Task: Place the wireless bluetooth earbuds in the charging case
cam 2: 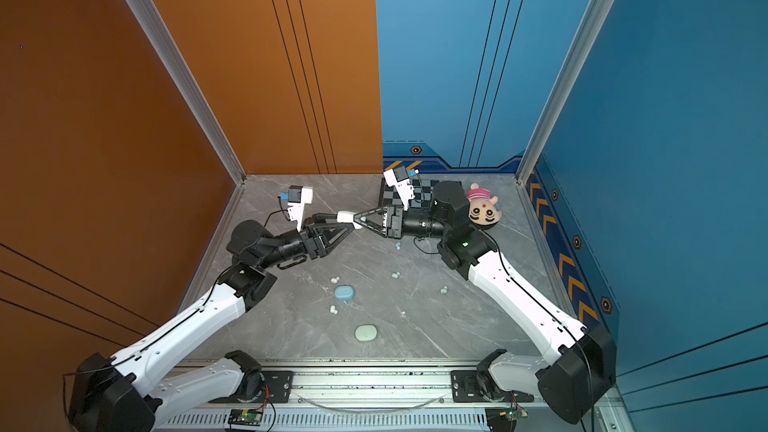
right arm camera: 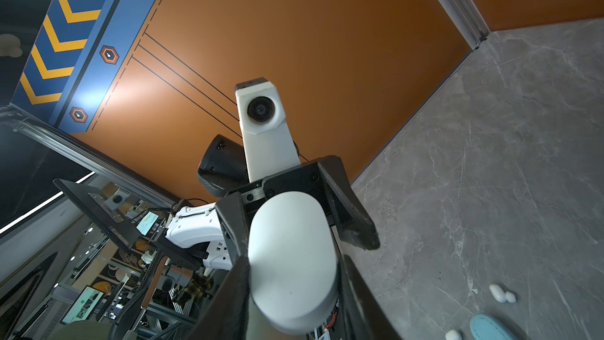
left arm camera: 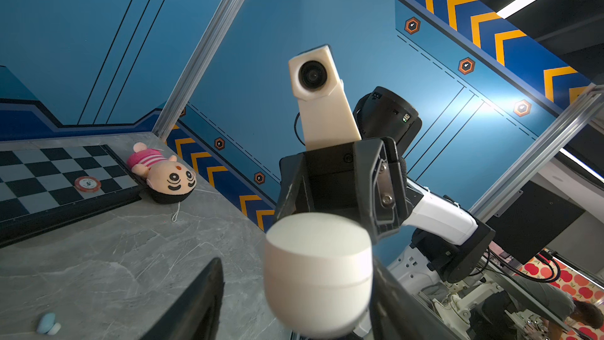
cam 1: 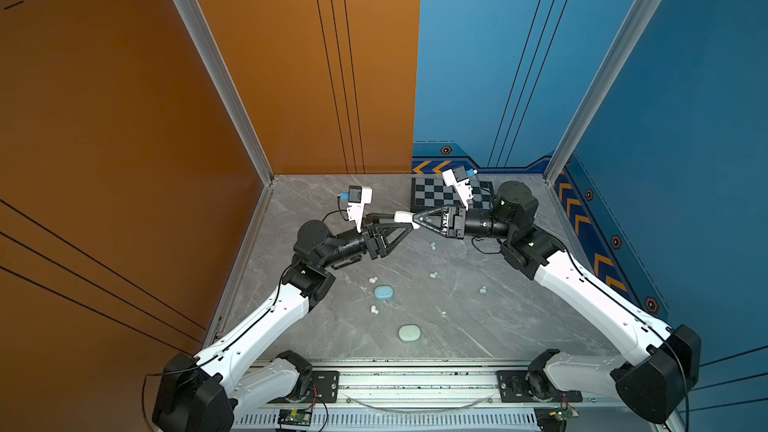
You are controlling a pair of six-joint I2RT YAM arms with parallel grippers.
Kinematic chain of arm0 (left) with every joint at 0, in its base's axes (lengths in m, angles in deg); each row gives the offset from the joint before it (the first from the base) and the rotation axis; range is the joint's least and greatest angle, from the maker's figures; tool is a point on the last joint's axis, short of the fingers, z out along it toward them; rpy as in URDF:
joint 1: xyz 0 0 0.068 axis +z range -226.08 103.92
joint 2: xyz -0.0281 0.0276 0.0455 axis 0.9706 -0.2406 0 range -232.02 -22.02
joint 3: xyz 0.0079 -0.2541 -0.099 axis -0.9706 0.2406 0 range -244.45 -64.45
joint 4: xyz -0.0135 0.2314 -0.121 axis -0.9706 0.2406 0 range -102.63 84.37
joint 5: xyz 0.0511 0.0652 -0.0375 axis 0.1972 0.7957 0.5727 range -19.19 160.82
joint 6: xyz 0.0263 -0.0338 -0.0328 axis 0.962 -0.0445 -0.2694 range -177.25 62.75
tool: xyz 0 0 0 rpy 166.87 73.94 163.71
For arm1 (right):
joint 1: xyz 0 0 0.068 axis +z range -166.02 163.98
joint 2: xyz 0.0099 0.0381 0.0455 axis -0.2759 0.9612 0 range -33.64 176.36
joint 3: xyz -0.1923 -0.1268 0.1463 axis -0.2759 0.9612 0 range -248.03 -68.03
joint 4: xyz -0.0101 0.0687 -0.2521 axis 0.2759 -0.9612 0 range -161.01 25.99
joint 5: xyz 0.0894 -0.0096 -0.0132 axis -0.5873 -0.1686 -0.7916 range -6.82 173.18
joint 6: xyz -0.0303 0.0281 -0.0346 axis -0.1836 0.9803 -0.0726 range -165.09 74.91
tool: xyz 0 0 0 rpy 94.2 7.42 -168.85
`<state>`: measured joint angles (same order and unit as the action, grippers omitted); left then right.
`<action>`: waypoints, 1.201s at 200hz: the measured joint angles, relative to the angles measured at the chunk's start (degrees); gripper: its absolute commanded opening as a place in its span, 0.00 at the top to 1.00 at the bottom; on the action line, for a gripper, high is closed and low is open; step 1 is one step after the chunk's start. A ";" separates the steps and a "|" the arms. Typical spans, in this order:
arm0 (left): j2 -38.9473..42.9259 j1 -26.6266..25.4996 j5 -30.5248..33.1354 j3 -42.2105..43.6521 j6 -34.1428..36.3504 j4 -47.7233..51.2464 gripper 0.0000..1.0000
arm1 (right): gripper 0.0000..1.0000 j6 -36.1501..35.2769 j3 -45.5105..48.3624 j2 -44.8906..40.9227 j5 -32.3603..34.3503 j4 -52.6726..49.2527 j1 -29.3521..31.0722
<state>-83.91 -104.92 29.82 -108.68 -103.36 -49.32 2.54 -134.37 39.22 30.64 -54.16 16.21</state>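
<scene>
Two grippers on case (cam 1: 404,216): right gripper (cam 1: 416,221) clamps it, left gripper (cam 1: 400,223) open round its end. Imo pry it open slow, hold rt firm.

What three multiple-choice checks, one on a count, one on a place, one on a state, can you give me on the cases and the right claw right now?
1. How many cases lie on the table?
A. one
B. two
C. four

2. Where is the white case?
A. raised, at the right claw's tips
B. on the table
C. out of sight

3. The right claw is:
A. open, empty
B. out of view
C. shut on the white case

Key:
1 B: only the blue case and the mint green case lie there.
2 A: both top views show it off the surface.
3 C: the right wrist view shows the case clamped in it.
</scene>
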 measured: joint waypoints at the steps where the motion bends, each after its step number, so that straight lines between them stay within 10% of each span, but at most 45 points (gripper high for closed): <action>1: 0.00 0.00 0.00 -0.02 0.00 0.00 0.31 | 0.73 -0.02 0.02 0.02 0.00 0.00 0.02; 54: 0.02 -0.02 0.02 -0.02 0.04 -0.02 0.37 | 0.73 0.00 0.00 0.17 -0.20 0.00 0.31; 135: 0.13 -0.11 -1.27 -0.09 0.22 -0.42 0.91 | 0.49 -0.59 -0.20 0.70 -0.13 -0.24 0.04; 240: 0.09 -0.55 -1.42 -0.13 0.87 -0.31 0.98 | 0.35 -4.61 -1.97 0.70 0.76 -6.93 0.26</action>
<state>-83.82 -105.47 28.40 -108.81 -102.48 -49.62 -2.07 -136.34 39.92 31.41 -61.09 16.47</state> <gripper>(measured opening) 0.423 0.646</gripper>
